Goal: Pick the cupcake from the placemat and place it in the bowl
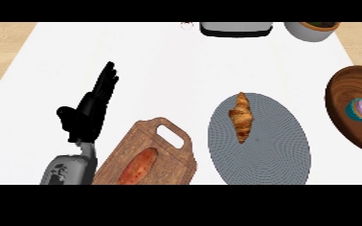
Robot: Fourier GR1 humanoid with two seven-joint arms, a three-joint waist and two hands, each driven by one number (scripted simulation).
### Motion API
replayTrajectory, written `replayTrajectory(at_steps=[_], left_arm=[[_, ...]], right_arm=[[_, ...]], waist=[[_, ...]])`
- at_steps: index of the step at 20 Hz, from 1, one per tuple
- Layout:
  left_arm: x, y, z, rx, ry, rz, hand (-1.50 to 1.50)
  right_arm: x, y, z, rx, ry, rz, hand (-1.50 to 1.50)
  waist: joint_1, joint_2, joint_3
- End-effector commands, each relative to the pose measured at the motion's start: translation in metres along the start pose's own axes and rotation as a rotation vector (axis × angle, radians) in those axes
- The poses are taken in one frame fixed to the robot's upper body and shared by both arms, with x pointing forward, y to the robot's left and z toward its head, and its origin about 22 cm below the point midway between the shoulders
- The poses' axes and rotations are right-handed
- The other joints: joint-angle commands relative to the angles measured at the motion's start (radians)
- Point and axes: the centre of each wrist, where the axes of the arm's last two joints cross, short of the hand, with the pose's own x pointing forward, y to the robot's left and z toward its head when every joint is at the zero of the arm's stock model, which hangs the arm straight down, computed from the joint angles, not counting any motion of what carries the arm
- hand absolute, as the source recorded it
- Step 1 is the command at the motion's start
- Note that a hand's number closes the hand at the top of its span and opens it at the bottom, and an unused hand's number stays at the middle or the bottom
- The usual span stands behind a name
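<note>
A wooden bowl (339,106) sits at the right edge, cut off by the frame, and something teal and purple (356,109) lies inside it, likely the cupcake. The grey round placemat (265,148) lies at the lower right with a croissant (242,116) on its upper left part. My left hand (88,110) stands at the left over the white counter, fingers straight and pointing up, holding nothing. My right hand does not show.
A wooden cutting board (166,148) with a reddish bread loaf (138,167) lies beside the left forearm. At the back edge stand a grey appliance (235,28) and a white pot (311,30).
</note>
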Motion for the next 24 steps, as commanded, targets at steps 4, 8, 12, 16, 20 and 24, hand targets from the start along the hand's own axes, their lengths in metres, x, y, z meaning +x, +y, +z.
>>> replayTrajectory(at_steps=[4, 8, 12, 16, 20, 24], left_arm=[[-0.004, 0.009, 0.002, -0.010, 0.004, -0.013, 0.00], [0.004, 0.020, -0.006, 0.022, 0.001, -0.006, 0.00], [-0.018, -0.012, 0.014, 0.007, 0.001, -0.009, 0.00], [-0.002, -0.015, 0.003, 0.006, 0.012, 0.010, 0.00], [-0.001, -0.002, -0.002, 0.001, -0.003, 0.002, 0.00], [-0.001, -0.007, 0.008, 0.008, -0.002, -0.003, 0.00]], right_arm=[[0.000, -0.051, 0.012, -0.137, -0.025, -0.158, -1.50], [-0.003, -0.066, 0.030, -0.104, 0.022, -0.246, -1.50], [-0.016, -0.095, 0.048, -0.127, 0.043, -0.380, -1.50], [-0.019, -0.126, 0.074, -0.079, 0.036, -0.399, -1.50], [-0.036, -0.110, 0.091, -0.050, 0.001, -0.432, -1.50], [-0.034, -0.113, 0.093, -0.004, 0.019, -0.438, -1.50]], waist=[[-0.009, -0.002, -0.001], [-0.018, -0.005, -0.002], [-0.004, 0.000, 0.000], [-0.002, 0.002, 0.001], [-0.005, 0.002, 0.001], [-0.005, -0.001, 0.001]])
